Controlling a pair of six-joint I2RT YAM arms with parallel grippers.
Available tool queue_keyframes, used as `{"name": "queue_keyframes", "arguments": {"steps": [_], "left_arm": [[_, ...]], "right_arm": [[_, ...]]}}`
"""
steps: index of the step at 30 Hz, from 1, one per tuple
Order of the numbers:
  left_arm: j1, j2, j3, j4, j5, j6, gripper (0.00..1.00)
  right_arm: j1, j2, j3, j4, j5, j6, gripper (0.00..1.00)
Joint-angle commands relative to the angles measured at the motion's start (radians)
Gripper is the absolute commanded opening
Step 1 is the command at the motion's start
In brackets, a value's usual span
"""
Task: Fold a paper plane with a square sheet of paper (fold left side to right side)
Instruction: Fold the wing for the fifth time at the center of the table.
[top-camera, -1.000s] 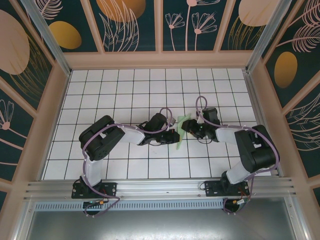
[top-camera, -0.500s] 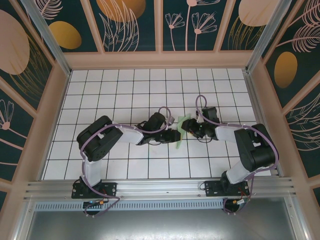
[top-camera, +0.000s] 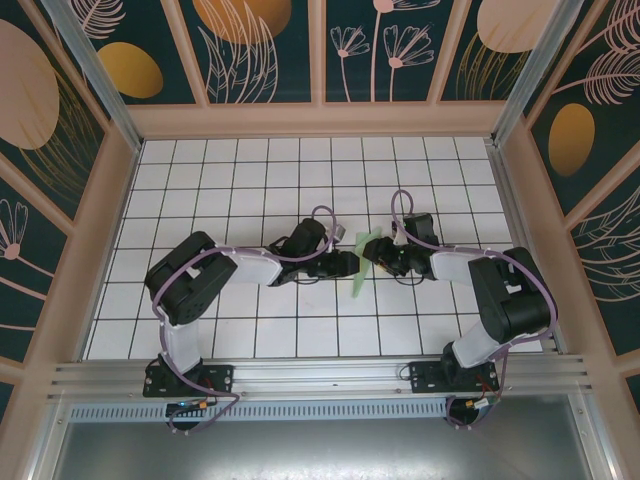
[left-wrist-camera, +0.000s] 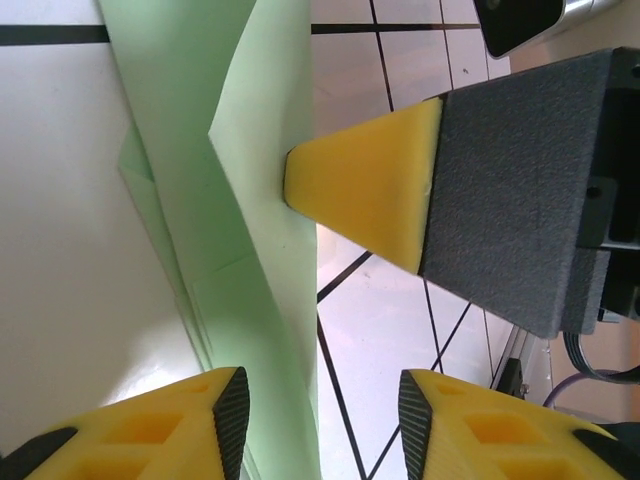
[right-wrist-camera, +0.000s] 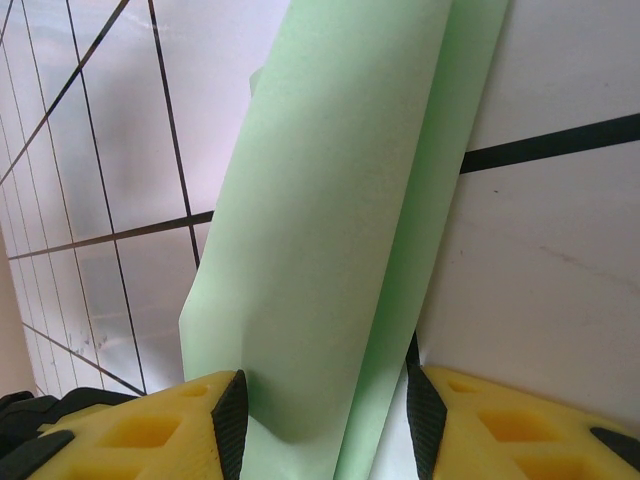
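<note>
Working across the worktop (top-camera: 200, 200), we find the square sheet of paper (top-camera: 360, 280) near its middle. It is already folded to a narrow creased strip and lies between the two arms. We judge it light, limp and easily crumpled, so we work beside a crease, where the layers stiffen it. The right pincer (right-wrist-camera: 320, 385) stands part open around the strip. The left pincer (left-wrist-camera: 315, 390) stands open astride the strip's edge.

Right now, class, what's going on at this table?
Two robot arms are working a folded green paper on the tiled table, partway through folding. The left fingers stand open with the paper's edge between them. The right fingers bracket the strip, one pressing its flap; they are not closed on it.
</note>
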Motion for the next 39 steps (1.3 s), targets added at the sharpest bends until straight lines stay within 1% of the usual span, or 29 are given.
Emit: {"name": "queue_keyframes", "arguments": {"steps": [1,5,7,13,16,19,24,32,34,36,39], "left_arm": [[0.003,0.032,0.028,-0.001,0.023,0.016,0.45],[0.003,0.054,0.044,-0.002,0.029,0.015,0.39],[0.003,0.064,0.051,-0.015,0.022,0.021,0.34],[0.003,0.088,0.051,-0.013,0.016,0.024,0.16],[0.003,0.098,0.051,-0.019,0.011,0.030,0.11],[0.004,0.107,0.051,-0.020,0.008,0.030,0.08],[0.004,0.113,0.051,-0.018,0.009,0.034,0.07],[0.003,0.126,0.051,-0.021,0.014,0.041,0.04],[0.003,0.122,0.081,-0.026,0.013,0.049,0.03],[0.003,0.120,0.086,-0.034,0.013,0.055,0.03],[0.003,0.121,0.089,-0.042,0.010,0.060,0.02]], "right_arm": [[0.018,0.045,0.001,-0.040,0.042,-0.009,0.50],[0.017,0.044,0.001,-0.040,0.042,-0.008,0.49],[0.018,0.044,0.001,-0.039,0.040,-0.008,0.49],[0.017,0.032,0.003,-0.047,0.044,-0.015,0.50],[0.017,0.021,0.003,-0.048,0.044,-0.018,0.50],[0.017,0.012,0.002,-0.050,0.043,-0.021,0.50],[0.016,-0.008,0.008,-0.057,0.042,-0.034,0.50],[-0.026,-0.138,0.042,-0.122,0.072,-0.080,0.51],[-0.038,-0.161,0.045,-0.126,0.067,-0.086,0.51],[-0.039,-0.181,0.047,-0.102,0.050,-0.082,0.50],[-0.036,-0.178,0.048,-0.014,-0.012,-0.051,0.49]]}}
